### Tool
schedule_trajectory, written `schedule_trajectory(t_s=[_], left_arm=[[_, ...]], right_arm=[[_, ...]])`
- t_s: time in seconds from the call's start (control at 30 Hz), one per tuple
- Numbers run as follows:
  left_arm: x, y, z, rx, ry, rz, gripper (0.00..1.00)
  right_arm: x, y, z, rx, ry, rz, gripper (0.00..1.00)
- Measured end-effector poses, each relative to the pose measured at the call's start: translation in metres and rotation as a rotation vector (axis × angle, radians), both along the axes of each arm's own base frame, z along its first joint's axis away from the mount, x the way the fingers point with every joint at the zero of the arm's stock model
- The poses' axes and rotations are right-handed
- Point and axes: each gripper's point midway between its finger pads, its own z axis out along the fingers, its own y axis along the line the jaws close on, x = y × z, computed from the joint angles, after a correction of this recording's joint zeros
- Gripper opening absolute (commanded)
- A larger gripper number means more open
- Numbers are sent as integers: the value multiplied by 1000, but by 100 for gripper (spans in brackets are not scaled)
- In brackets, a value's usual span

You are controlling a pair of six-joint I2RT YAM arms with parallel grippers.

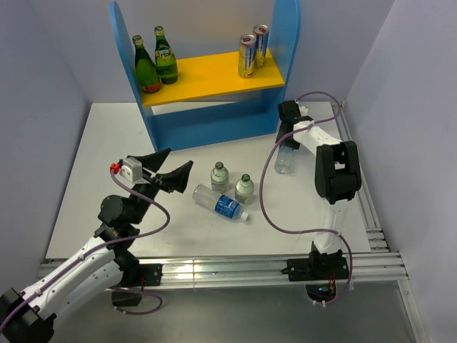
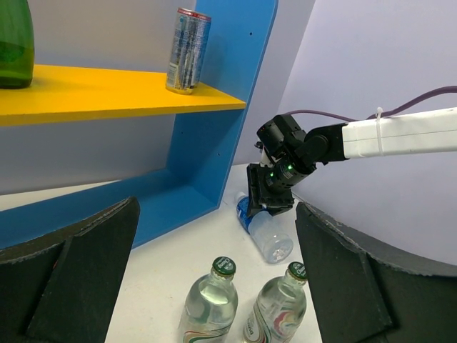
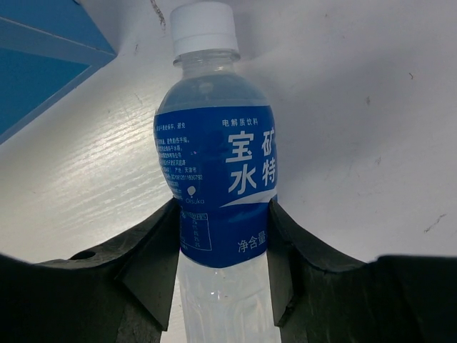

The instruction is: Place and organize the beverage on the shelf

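Observation:
A blue-labelled plastic bottle [image 3: 218, 171] with a white cap lies on the white table [image 1: 107, 150], its cap towards the shelf [image 1: 207, 127]. My right gripper [image 3: 221, 246] is shut on its middle, a finger on each side. The top view shows this bottle [image 1: 283, 163] and the right gripper [image 1: 287, 143] just off the shelf's right panel. Further left, my left gripper [image 1: 170, 171] hangs open and empty. Its view faces two small clear glass bottles [image 2: 211, 304] [image 2: 280, 311] with green caps. A second plastic bottle [image 1: 221, 205] lies in front of them.
On the yellow board [image 1: 207, 80] stand two green glass bottles [image 1: 147, 70] [image 1: 166, 60] at the left and two cans [image 1: 247, 56] [image 1: 260, 43] at the right. Lilac walls close in the table on three sides. A metal rail [image 1: 235, 268] runs along the near edge.

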Motion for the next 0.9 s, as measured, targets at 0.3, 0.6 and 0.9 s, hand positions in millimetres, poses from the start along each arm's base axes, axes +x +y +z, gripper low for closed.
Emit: schedule_trajectory(t_s=[0.3, 0.6, 0.9], left_arm=[[-2, 1, 3, -6, -7, 0, 97], [-2, 1, 3, -9, -5, -2, 97], [-1, 1, 2, -8, -3, -2, 96]], right_arm=[[-1, 4, -1, 24, 4, 14, 44], [-6, 7, -2, 79, -3, 33, 65], [-13, 14, -6, 97, 15, 54, 70]])
